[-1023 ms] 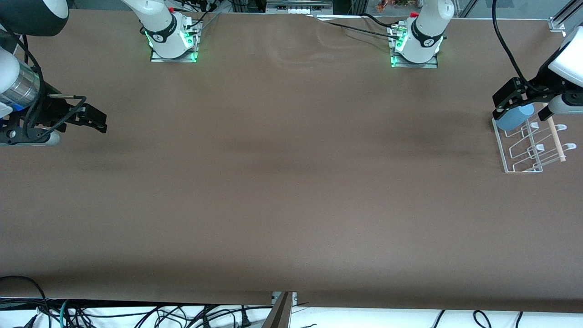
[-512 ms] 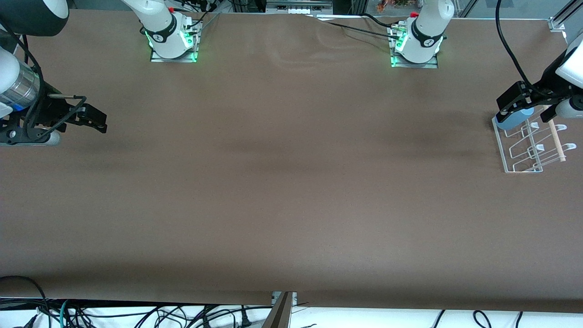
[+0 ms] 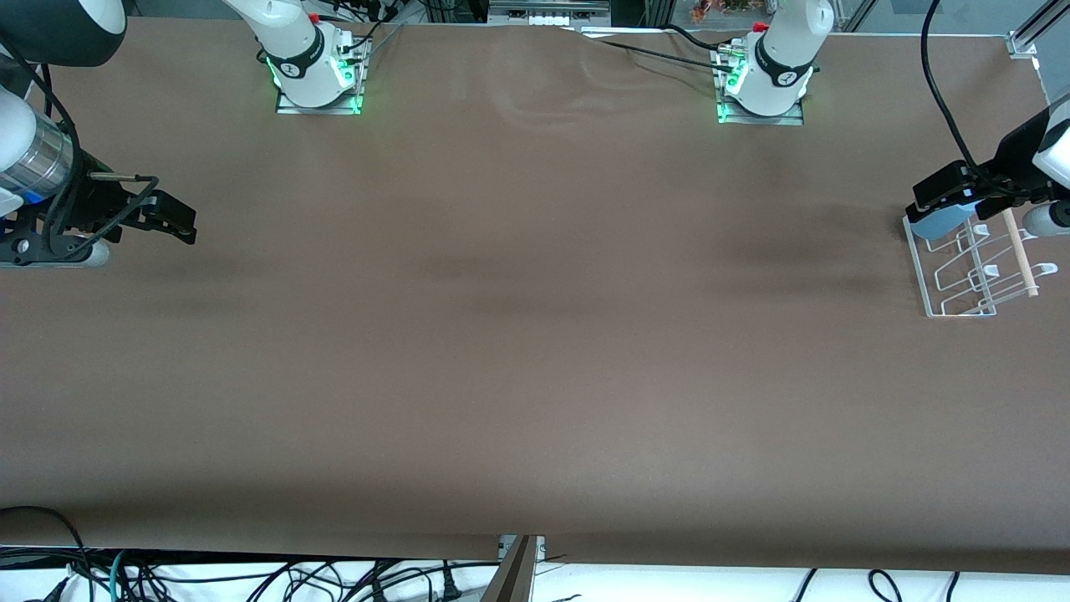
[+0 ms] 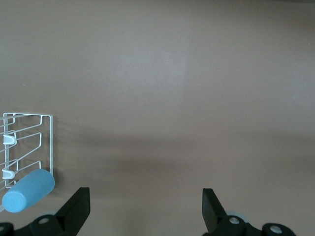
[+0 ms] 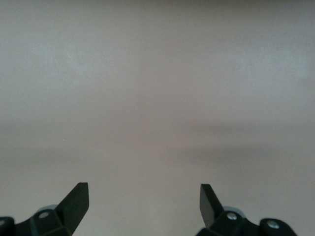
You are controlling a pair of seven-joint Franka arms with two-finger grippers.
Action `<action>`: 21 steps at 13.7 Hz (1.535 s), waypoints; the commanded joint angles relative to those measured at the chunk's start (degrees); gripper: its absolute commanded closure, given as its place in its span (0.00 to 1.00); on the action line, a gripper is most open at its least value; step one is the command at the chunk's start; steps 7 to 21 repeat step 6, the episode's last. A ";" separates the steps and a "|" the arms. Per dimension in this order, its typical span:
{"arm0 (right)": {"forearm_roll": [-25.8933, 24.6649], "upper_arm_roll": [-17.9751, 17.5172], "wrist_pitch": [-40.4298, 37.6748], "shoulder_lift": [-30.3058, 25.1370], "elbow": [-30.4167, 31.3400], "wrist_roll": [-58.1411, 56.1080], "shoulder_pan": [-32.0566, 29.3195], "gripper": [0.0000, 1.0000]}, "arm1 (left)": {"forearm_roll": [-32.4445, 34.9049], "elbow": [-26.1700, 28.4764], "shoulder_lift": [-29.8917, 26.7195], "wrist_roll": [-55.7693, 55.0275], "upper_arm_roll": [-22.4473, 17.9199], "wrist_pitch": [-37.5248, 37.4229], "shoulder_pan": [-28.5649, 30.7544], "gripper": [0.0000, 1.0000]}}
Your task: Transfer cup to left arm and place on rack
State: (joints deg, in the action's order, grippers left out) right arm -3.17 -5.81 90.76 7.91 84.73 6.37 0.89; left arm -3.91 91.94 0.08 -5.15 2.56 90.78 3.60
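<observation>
Now, cup: over the last second I watched the cup stay on the rack's end farthest from the front camera, tilted, no finger on it.
Left hand: the left hand is open and has moved a little lower; the wrist view shows its fingers spread wide with nothing between them. It hangs over the rack's cup end.
Meaning: I judge the placing done, handover included; only clearing the arm remains.
Right hand: the right hand waits well apart from the rack, at the right arm's end of the surface, fingers wide and empty.
Hidden: the left hand covers part of the cup in the front view, so I cannot tell which peg or loop carries it.
Cut off: the rack runs off the wrist view's edge.
</observation>
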 commanded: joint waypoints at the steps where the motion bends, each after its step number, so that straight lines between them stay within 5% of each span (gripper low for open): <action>1: 0.01 -0.34 -0.41 0.00 -0.53 -0.93 -0.54 0.00 | -0.75 0.61 -0.61 0.40 -0.01 -0.08 -0.08 0.00; 21: 0.01 -0.34 -0.41 0.00 -0.53 -0.93 -0.54 0.00 | 2.33 0.70 -0.61 0.40 0.43 0.01 -0.43 0.00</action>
